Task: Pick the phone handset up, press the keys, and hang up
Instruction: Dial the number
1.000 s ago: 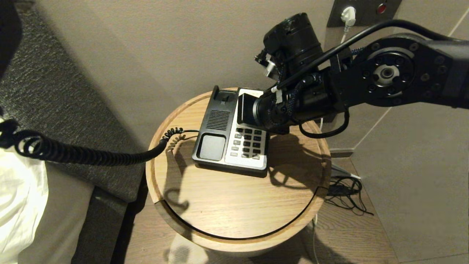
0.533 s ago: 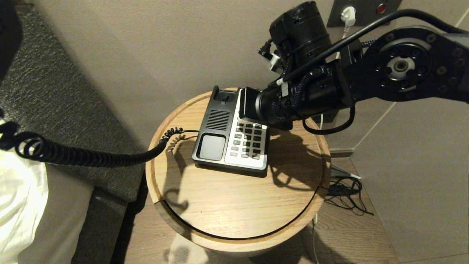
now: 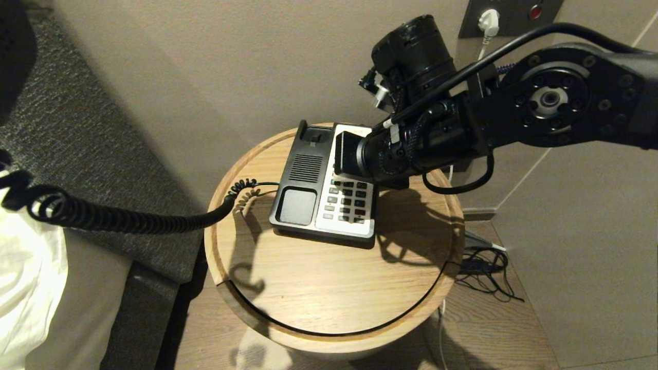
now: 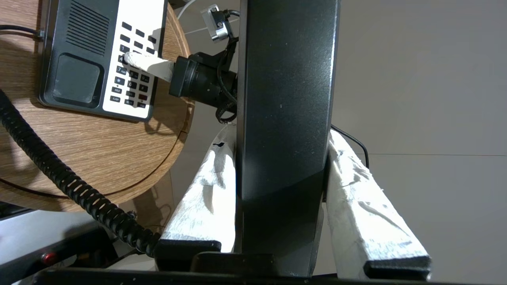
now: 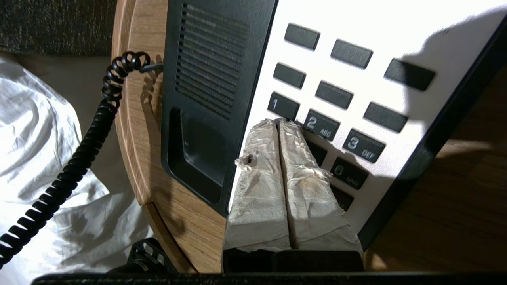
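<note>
Round wooden table (image 3: 329,293), beige wall (image 3: 231,61)

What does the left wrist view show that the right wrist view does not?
Only the left wrist view shows the left gripper clamped on the black phone handset, held off to the side of the table, and the right gripper from outside, its tip over the keypad.

Only the right wrist view shows the key labels up close: the right gripper's closed fingers sit just below the 1 key, beside the 2.

Both show the phone base, its empty cradle, the coiled cord and the round wooden table.
</note>
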### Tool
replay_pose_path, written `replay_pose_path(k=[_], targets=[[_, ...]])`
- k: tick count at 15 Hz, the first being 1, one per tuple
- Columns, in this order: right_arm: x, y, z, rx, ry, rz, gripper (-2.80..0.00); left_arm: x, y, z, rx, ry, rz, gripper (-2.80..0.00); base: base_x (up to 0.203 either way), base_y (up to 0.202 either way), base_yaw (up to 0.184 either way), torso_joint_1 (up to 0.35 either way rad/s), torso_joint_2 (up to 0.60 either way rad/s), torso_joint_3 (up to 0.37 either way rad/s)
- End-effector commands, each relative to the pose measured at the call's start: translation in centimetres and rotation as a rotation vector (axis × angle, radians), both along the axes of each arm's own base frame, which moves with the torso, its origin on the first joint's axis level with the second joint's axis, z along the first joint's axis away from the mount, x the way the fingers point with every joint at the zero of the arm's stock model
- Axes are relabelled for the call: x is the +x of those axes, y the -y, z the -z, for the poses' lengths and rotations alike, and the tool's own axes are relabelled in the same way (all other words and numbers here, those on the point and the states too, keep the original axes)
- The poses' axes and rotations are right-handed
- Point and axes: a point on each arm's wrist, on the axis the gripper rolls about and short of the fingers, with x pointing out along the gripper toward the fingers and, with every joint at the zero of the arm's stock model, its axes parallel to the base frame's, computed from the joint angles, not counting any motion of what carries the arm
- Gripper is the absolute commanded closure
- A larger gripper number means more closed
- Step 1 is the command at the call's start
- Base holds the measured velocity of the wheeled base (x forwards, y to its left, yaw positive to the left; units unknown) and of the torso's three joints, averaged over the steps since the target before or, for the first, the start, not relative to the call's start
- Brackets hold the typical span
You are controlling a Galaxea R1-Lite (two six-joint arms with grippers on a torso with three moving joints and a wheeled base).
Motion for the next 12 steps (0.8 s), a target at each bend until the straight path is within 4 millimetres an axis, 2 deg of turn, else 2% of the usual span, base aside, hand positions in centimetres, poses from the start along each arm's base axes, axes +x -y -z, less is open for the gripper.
replay_pose_path(k=[1, 7, 12], targets=[[0.2, -0.3, 0.5, -0.010, -0.012, 0.001, 0.00, 0.1, 0.1, 0.1, 0.000, -0.011, 0.001, 0.00, 0.000, 0.000, 0.000, 0.000, 0.00, 0.000], [0.5, -0.5, 0.9, -0.017, -0.011, 0.002, 0.00, 0.4, 0.1, 0.2, 0.003, -0.017, -0.005, 0.00, 0.000, 0.000, 0.000, 0.000, 0.00, 0.000], [-0.4, 0.1, -0.6, 0.012, 0.018, -0.002, 0.00, 0.3, 0.1, 0.2, 0.002, -0.016, -0.006, 0.00, 0.000, 0.000, 0.000, 0.000, 0.00, 0.000]])
